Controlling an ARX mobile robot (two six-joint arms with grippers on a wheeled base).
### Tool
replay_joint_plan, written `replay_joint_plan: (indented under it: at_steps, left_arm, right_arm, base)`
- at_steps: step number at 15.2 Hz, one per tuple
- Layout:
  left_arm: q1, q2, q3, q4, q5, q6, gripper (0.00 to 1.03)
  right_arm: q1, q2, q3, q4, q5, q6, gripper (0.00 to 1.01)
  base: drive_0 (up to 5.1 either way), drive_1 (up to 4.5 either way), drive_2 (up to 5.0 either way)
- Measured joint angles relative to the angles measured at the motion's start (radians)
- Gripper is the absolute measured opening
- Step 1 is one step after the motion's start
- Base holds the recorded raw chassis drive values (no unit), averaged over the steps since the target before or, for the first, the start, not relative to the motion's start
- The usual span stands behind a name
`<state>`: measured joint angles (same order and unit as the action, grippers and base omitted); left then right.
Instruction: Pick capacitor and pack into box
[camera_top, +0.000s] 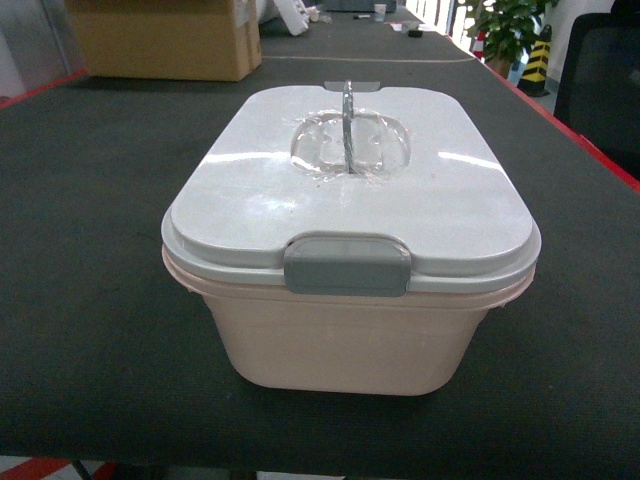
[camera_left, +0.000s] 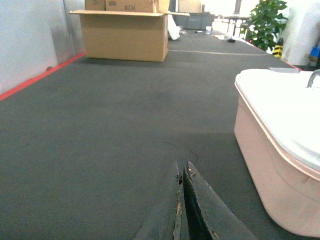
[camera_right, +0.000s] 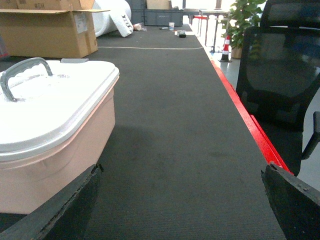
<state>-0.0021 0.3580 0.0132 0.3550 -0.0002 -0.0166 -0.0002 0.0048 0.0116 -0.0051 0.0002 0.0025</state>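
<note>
The box (camera_top: 350, 330), a pale pink tub, stands in the middle of the dark table with its light-grey lid (camera_top: 260, 190) shut, the grey latch (camera_top: 347, 264) facing me and the wire handle (camera_top: 347, 120) upright. No capacitor is in view. Neither gripper shows in the head view. My left gripper (camera_left: 181, 170) hovers low over the mat left of the box (camera_left: 270, 165), jaws pressed together on nothing. My right gripper (camera_right: 182, 172) sits right of the box (camera_right: 55, 160), jaws wide apart and empty.
A brown cardboard carton (camera_top: 165, 40) stands at the table's far left. The table's red edge (camera_right: 250, 125) runs along the right, with a black mesh chair (camera_right: 280, 75) just beyond it. A potted plant (camera_top: 505, 30) is far back right.
</note>
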Motion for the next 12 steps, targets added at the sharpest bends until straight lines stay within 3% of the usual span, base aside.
replay_joint_plan:
  at_steps: [10, 11, 12]
  left_arm:
    - [0.0, -0.195, 0.0, -0.194, 0.0, 0.0, 0.02]
    - [0.0, -0.283, 0.0, -0.334, 0.002, 0.001, 0.02]
    - [0.0, -0.348, 0.001, -0.34, 0.003, 0.001, 0.02]
  right_arm:
    - [0.0, 0.0, 0.0, 0.0, 0.0, 0.0, 0.98]
    - [0.0, 0.0, 0.0, 0.0, 0.0, 0.0, 0.98]
    - [0.0, 0.0, 0.0, 0.0, 0.0, 0.0, 0.98]
  base:
    - [0.0, 0.0, 0.0]
    - [0.0, 0.0, 0.0]
    - [0.0, 0.0, 0.0]
